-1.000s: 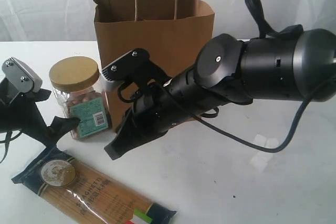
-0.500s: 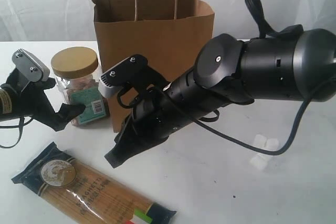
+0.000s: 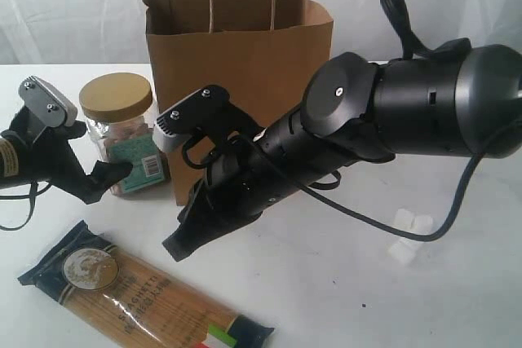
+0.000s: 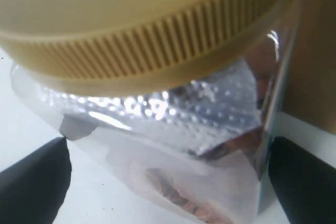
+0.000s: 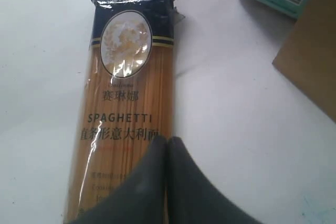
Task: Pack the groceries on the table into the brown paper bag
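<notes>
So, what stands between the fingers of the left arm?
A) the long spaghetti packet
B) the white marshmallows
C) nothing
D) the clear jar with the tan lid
D: in the left wrist view the clear jar with the ribbed tan lid sits between the two black fingers.

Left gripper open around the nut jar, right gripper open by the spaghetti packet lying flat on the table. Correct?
Wrong on one point: the right gripper is shut, fingertips pressed together, as the right wrist view shows. Otherwise yes: left gripper open around the nut jar, spaghetti packet lying flat on the table.
</notes>
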Robot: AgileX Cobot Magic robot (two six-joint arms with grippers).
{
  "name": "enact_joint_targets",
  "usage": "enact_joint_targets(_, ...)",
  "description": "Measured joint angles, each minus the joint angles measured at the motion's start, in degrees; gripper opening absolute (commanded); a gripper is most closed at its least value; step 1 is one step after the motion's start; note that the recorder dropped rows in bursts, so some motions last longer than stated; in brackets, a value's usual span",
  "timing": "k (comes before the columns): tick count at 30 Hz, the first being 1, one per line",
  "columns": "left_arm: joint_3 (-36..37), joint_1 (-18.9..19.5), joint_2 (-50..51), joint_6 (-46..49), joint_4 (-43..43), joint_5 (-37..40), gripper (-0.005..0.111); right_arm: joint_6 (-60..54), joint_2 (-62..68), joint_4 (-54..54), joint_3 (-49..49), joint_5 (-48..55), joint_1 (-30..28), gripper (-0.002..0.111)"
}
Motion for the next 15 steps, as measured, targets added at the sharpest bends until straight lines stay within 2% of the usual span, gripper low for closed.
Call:
enact_joint_targets(13, 0.0, 0.0, 0.0, -0.2, 0.0, 0.0, 0.105, 0.0, 0.0, 0.0, 0.0, 1.4, 0.0, 0.000)
enact_joint_targets(15, 0.0, 0.0, 0.0, -4.6, 2.5, 1.1, 0.105, 0.0, 0.0, 0.0, 0.0, 1.7, 0.0, 0.000)
